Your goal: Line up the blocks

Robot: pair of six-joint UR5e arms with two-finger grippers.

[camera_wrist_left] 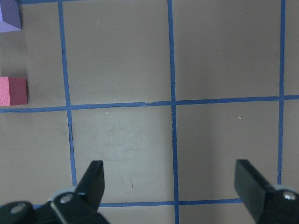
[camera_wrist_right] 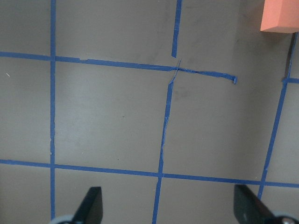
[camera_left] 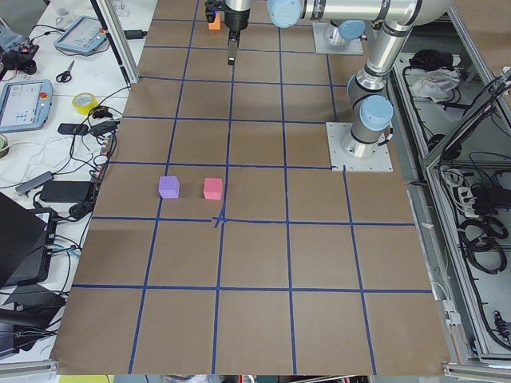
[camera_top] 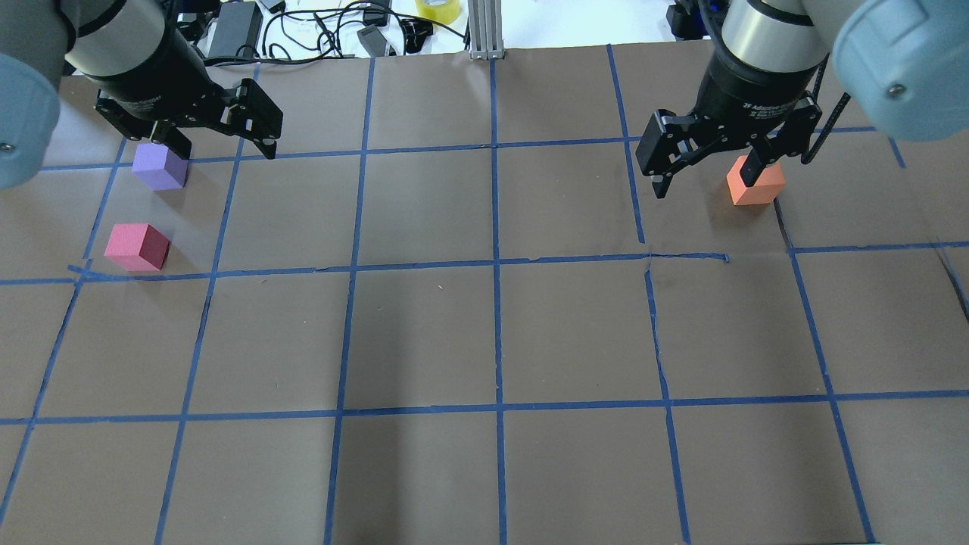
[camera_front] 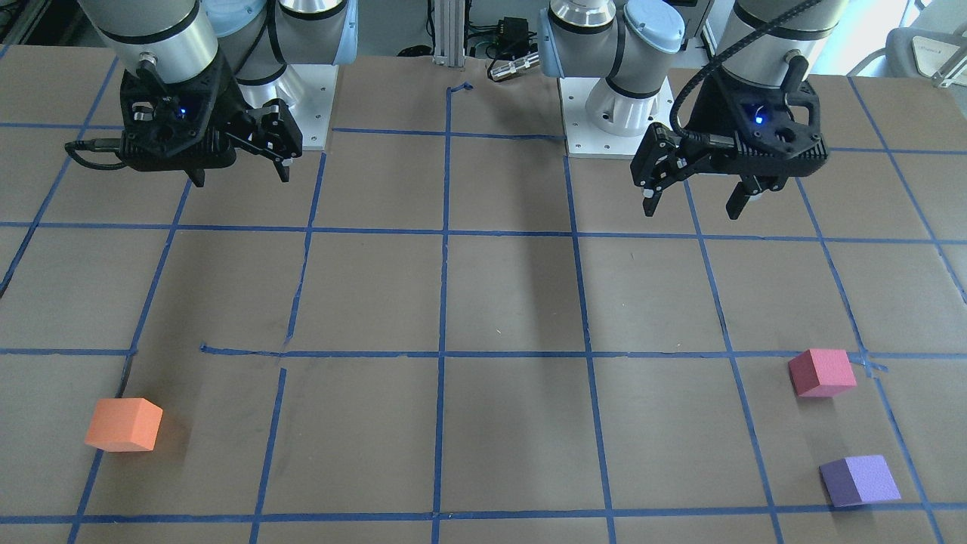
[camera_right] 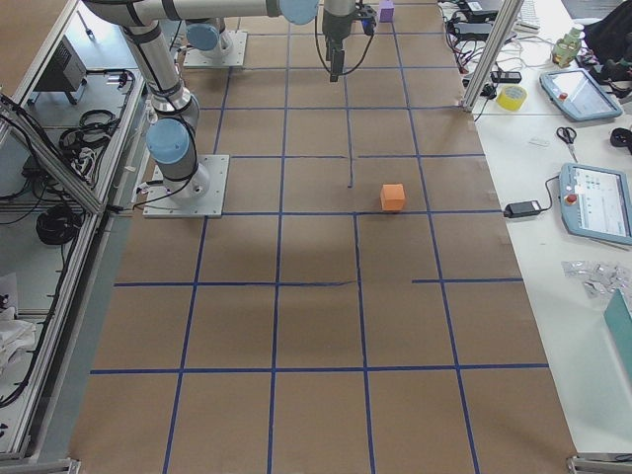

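Three foam blocks lie apart on the table. The orange block (camera_front: 123, 425) (camera_top: 754, 185) (camera_wrist_right: 280, 16) lies on my right side, far from my base. The pink-red block (camera_front: 821, 372) (camera_top: 136, 247) (camera_wrist_left: 13, 91) and the purple block (camera_front: 860, 480) (camera_top: 160, 166) (camera_wrist_left: 9, 16) lie close together on my left side, purple farther out. My left gripper (camera_front: 691, 200) (camera_top: 227, 154) (camera_wrist_left: 170, 186) is open and empty above the table. My right gripper (camera_front: 242, 180) (camera_top: 704, 188) (camera_wrist_right: 168, 205) is open and empty above the table.
The table (camera_top: 492, 341) is covered in brown paper with a blue tape grid. The arm bases (camera_front: 604, 113) stand at the robot's edge. Cables and a yellow tape roll (camera_top: 437, 9) lie beyond the far edge. Side benches hold tablets (camera_right: 592, 94).
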